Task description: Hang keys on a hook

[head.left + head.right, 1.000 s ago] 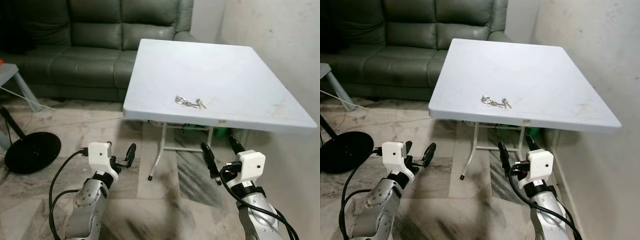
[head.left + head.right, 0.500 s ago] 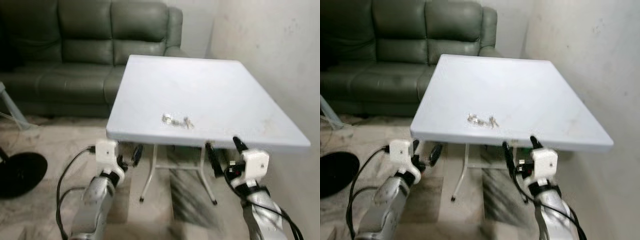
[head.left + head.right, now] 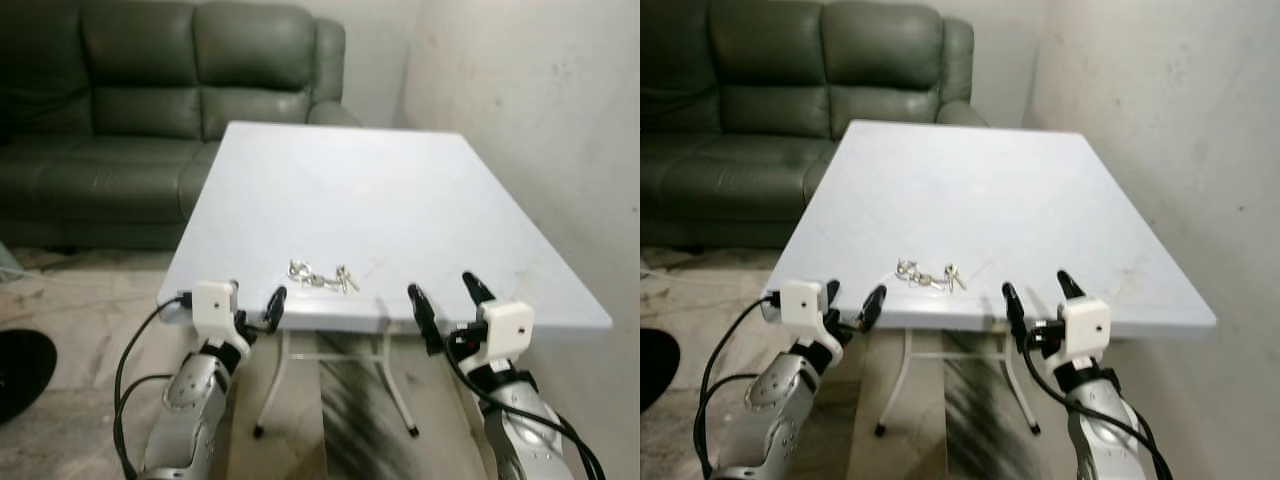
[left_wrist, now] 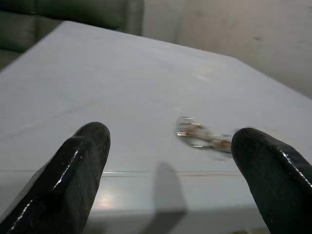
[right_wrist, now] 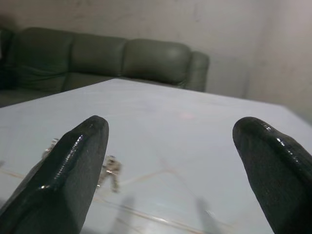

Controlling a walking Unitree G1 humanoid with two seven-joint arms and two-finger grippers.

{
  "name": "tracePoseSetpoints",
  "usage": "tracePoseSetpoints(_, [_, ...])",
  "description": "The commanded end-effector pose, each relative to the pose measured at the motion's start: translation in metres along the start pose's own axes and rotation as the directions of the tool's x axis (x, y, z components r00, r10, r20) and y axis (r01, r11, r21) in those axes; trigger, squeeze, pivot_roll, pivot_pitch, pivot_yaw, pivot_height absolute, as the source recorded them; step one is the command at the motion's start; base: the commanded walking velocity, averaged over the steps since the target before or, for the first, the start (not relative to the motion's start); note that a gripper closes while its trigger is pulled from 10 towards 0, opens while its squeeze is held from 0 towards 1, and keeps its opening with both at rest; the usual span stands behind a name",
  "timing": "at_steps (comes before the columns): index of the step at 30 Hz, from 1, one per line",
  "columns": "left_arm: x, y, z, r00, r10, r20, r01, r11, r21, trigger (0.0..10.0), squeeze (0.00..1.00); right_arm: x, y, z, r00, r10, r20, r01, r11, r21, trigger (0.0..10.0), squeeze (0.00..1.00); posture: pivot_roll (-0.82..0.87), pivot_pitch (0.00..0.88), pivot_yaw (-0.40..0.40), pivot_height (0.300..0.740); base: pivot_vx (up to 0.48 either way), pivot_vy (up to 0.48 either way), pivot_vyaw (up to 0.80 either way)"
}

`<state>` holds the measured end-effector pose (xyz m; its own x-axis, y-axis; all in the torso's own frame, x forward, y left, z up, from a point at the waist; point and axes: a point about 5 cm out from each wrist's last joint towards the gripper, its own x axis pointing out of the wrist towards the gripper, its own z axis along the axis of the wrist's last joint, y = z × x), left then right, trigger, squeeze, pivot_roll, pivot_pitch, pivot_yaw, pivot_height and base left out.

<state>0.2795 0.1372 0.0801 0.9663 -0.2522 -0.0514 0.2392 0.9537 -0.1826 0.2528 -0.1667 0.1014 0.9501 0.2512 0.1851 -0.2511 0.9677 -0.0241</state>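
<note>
Both pincers [image 3: 253, 302] [image 3: 445, 298] raised, fingers apart.

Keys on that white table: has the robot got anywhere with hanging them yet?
Done: it stands at the table's near edge, facing the keys. In hand: nothing is gripped; the left pincer and the right pincer are both open, held at the table edge on either side of the keys. Left: picking the keys up, which lie flat and untouched, then finding a hook; none can be made out here.

Both claws, left claw [image 3: 255, 308] and right claw [image 3: 446, 300], come forward to table [image 3: 400, 200] edge, seemingly nearer keys [image 3: 320, 276]
</note>
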Motion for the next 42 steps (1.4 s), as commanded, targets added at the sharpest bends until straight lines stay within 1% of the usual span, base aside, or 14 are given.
tracePoseSetpoints(1, [0.001, 0.004, 0.003, 1.000, 0.017, 0.006, -0.017, 1.000, 0.008, 10.0, 0.00, 0.003, 0.002, 0.003, 1.000, 0.010, 0.017, -0.010, 1.000, 0.003, 10.0, 0.00, 0.04, 0.000, -0.069, 0.740, 0.386, 0.000, 0.00])
tracePoseSetpoints(11, [-0.001, 0.002, 0.004, 0.999, 0.023, 0.022, -0.023, 1.000, -0.011, 10.0, 0.00, 0.004, 0.002, 0.003, 1.000, 0.019, 0.016, -0.019, 1.000, 0.005, 10.0, 0.00, 0.04, 0.000, -0.073, 0.740, 0.337, 0.000, 0.00])
tracePoseSetpoints(13, [-0.002, 0.000, 0.006, 0.999, 0.020, 0.037, -0.020, 1.000, -0.002, 10.0, 0.00, 0.004, 0.004, 0.002, 0.999, 0.038, 0.005, -0.038, 0.999, 0.000, 10.0, 0.00, 0.05, 0.000, -0.075, 0.740, 0.000, 0.000, 0.00])
tracePoseSetpoints(16, [-0.003, -0.002, 0.005, 0.999, 0.007, 0.032, -0.007, 1.000, -0.010, 10.0, 0.00, 0.005, 0.006, 0.000, 0.997, 0.072, -0.010, -0.072, 0.997, 0.000, 10.0, 0.00, 0.05, 0.004, -0.076, 0.740, 0.000, 0.000, 0.00])
tracePoseSetpoints(18, [-0.005, -0.005, 0.003, 0.999, -0.017, 0.029, 0.017, 1.000, -0.004, 10.0, 0.00, 0.005, 0.009, -0.001, 0.992, 0.120, -0.031, -0.120, 0.993, -0.006, 10.0, 0.00, 0.05, 0.006, -0.078, 0.740, 0.000, 0.000, 0.00])
tracePoseSetpoints(20, [-0.005, -0.006, 0.003, 0.999, -0.021, 0.027, 0.021, 1.000, -0.004, 10.0, 0.00, 0.006, 0.010, -0.002, 0.991, 0.132, -0.038, -0.132, 0.991, -0.001, 10.0, 0.00, 0.05, 0.007, -0.078, 0.740, 0.000, 0.000, 0.00])
tracePoseSetpoints(21, [-0.006, -0.008, 0.002, 0.999, -0.031, 0.024, 0.031, 1.000, 0.001, 10.0, 0.00, 0.006, 0.011, -0.004, 0.986, 0.156, -0.058, -0.156, 0.988, 0.007, 10.0, 0.00, 0.05, 0.011, -0.079, 0.740, 0.000, 0.000, 0.00])
tracePoseSetpoints(26, [-0.009, -0.015, 0.001, 0.997, -0.073, 0.017, 0.073, 0.997, 0.002, 10.0, 0.00, 0.010, 0.010, -0.005, 0.975, 0.208, -0.082, -0.209, 0.978, -0.003, 10.0, 0.00, 0.05, 0.015, -0.077, 0.740, 0.000, 0.000, 0.00])
tracePoseSetpoints(28, [-0.012, -0.021, 0.000, 0.994, -0.107, 0.012, 0.107, 0.994, 0.000, 10.0, 0.00, 0.018, 0.003, -0.002, 0.970, 0.228, -0.086, -0.229, 0.973, -0.006, 10.0, 0.00, 0.05, 0.022, -0.078, 0.740, 0.000, 0.000, 0.00])
tracePoseSetpoints(30, [-0.013, -0.022, 0.000, 0.993, -0.115, 0.010, 0.115, 0.993, 0.003, 10.0, 0.00, 0.021, 0.001, -0.002, 0.967, 0.238, -0.090, -0.239, 0.971, 0.009, 10.0, 0.00, 0.05, 0.025, -0.079, 0.740, 0.000, 0.000, 0.00])
tracePoseSetpoints(33, [-0.016, -0.025, 0.000, 0.993, -0.120, 0.008, 0.120, 0.993, 0.000, 10.0, 0.00, 0.029, -0.003, -0.001, 0.959, 0.264, -0.108, -0.265, 0.964, 0.001, 10.0, 0.00, 0.06, 0.037, -0.083, 0.740, 0.000, 0.000, 0.00])
tracePoseSetpoints(35, [-0.017, -0.026, 0.000, 0.993, -0.121, 0.007, 0.121, 0.993, -0.001, 10.0, 0.00, 0.031, -0.004, -0.001, 0.957, 0.268, -0.112, -0.270, 0.963, 0.004, 10.0, 0.00, 0.06, 0.037, -0.083, 0.740, 0.000, 0.000, 0.00])
tracePoseSetpoints(38, [-0.023, -0.031, -0.001, 0.992, -0.129, 0.003, 0.129, 0.992, 0.000, 10.0, 0.00, 0.043, -0.007, 0.001, 0.947, 0.301, -0.115, -0.303, 0.953, -0.004, 10.0, 0.00, 0.06, 0.063, -0.096, 0.740, 0.000, 0.000, 0.00])
tracePoseSetpoints(42, [-0.025, -0.035, -0.002, 0.991, -0.132, -0.001, 0.132, 0.991, 0.004, 10.0, 0.00, 0.055, -0.006, 0.001, 0.935, 0.331, -0.127, -0.336, 0.942, -0.021, 10.0, 0.00, 0.07, 0.077, -0.106, 0.740, 0.000, 0.000, 0.00])
